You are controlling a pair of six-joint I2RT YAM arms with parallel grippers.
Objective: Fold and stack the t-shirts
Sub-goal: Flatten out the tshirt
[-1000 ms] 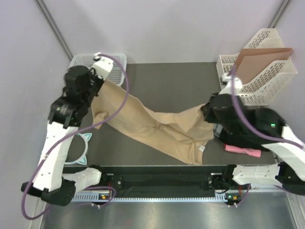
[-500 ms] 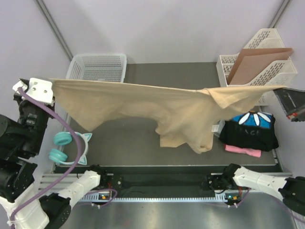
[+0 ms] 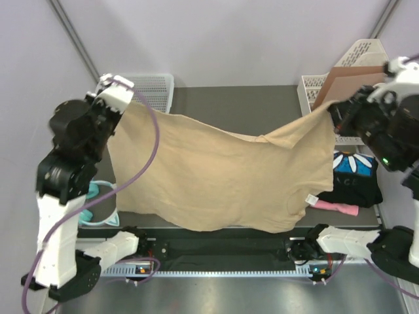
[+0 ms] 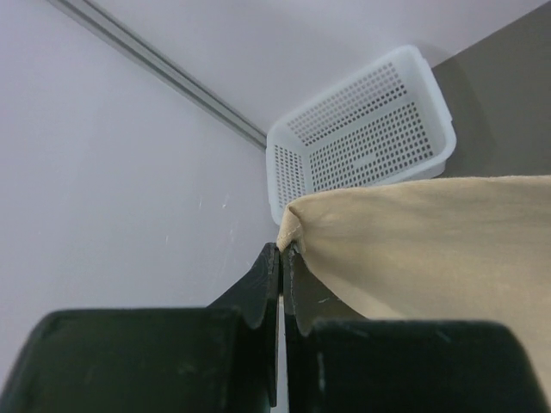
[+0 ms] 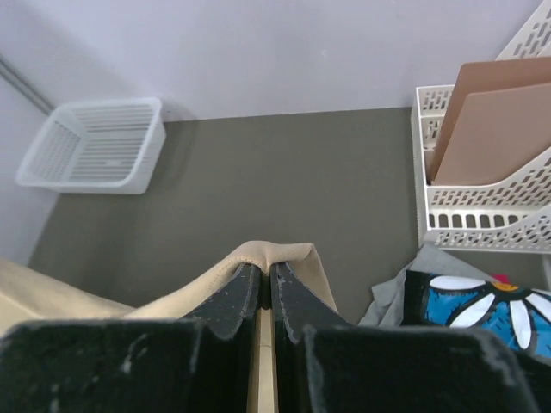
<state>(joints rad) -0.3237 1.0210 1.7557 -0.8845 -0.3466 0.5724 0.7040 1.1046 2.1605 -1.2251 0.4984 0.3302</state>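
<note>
**Left gripper [image 4: 281, 249] and right gripper [image 5: 265, 271] clenched on the tan t-shirt [image 3: 216, 176]**

Left gripper: black jaws pressed together, pinching a folded corner of soft, matte tan knit. Right gripper: jaws likewise closed, with a rounded hump of the same cloth bulging above the tips.

Top view: the tan t-shirt hung spread between the two raised arms. Its upper edge sagged in the middle. The lower hem draped in loose waves toward the near rail of the dark grey table [image 3: 229, 111]. Could not tell whether the hem touched the tabletop. A small white label [image 3: 309, 198] showed near the lower right corner.

Near right, partly behind the tan cloth: a narrow pink t-shirt [image 3: 337, 208], with the black daisy-print t-shirt [image 3: 357, 175] just beyond it. White petals and a blue patch showed on the black fabric. In the right wrist view a crumpled grey t-shirt [image 5: 394, 291] lay against its left edge.

Near left: a teal item [image 3: 98, 203], mostly hidden by the arm and the cloth.

Far left corner: a white perforated plastic basket [image 4: 370, 129], rectangular with rounded corners. Far right corner: a white lattice file rack [image 5: 482, 215] holding a stiff, smooth brown cardboard sheet [image 5: 499, 120] on a slant.
</note>
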